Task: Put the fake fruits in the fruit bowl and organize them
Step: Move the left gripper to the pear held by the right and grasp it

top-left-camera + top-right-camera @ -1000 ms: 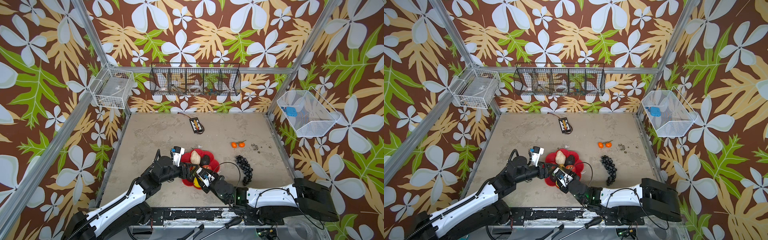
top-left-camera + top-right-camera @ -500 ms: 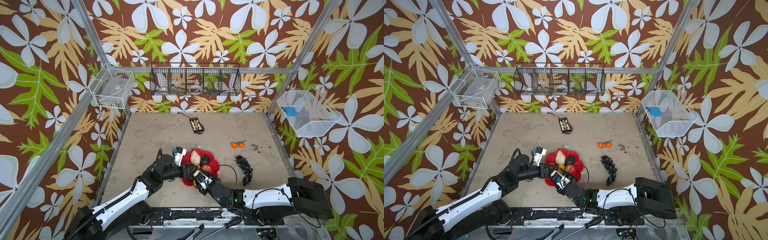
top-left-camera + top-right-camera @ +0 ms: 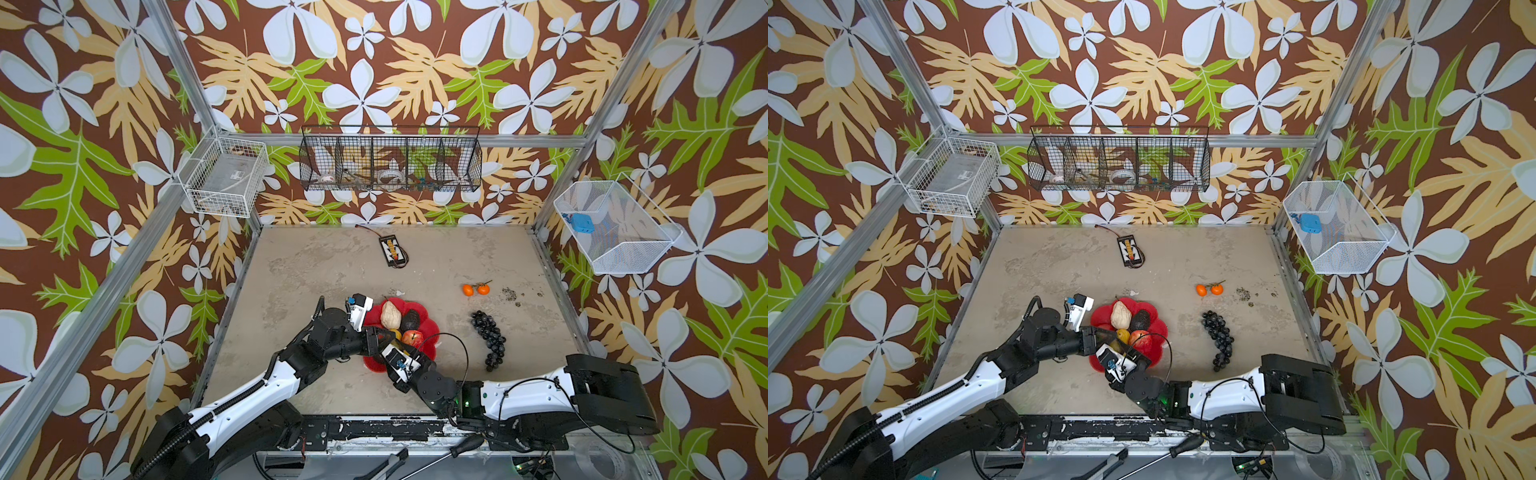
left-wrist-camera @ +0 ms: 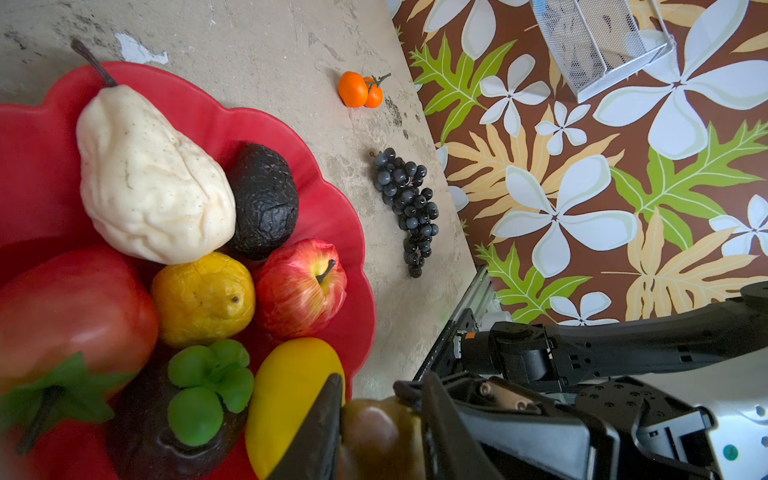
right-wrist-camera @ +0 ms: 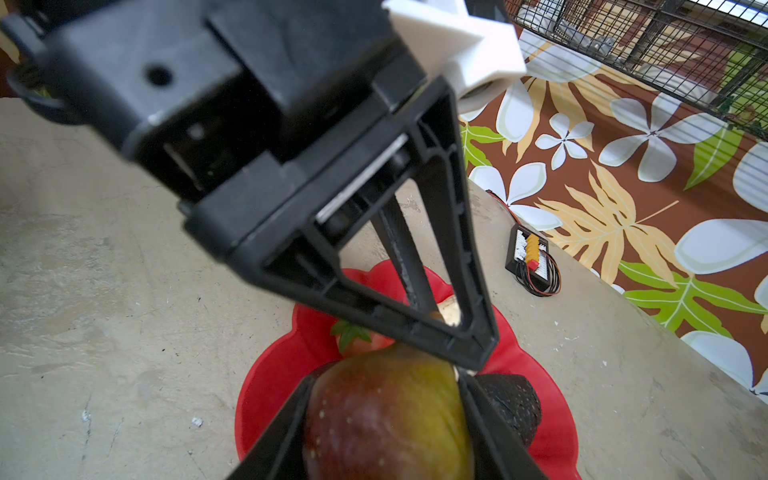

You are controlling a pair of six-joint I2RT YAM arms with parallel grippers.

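Right wrist view: my right gripper (image 5: 386, 399) is clamped across the mango (image 5: 386, 432), over the red bowl (image 5: 270, 374). My left gripper (image 4: 380, 399) straddles the same fruit, but I cannot tell whether it bites. The mango looks light, hollow, glossy and probably slippery, so I'd grip its broad middle.
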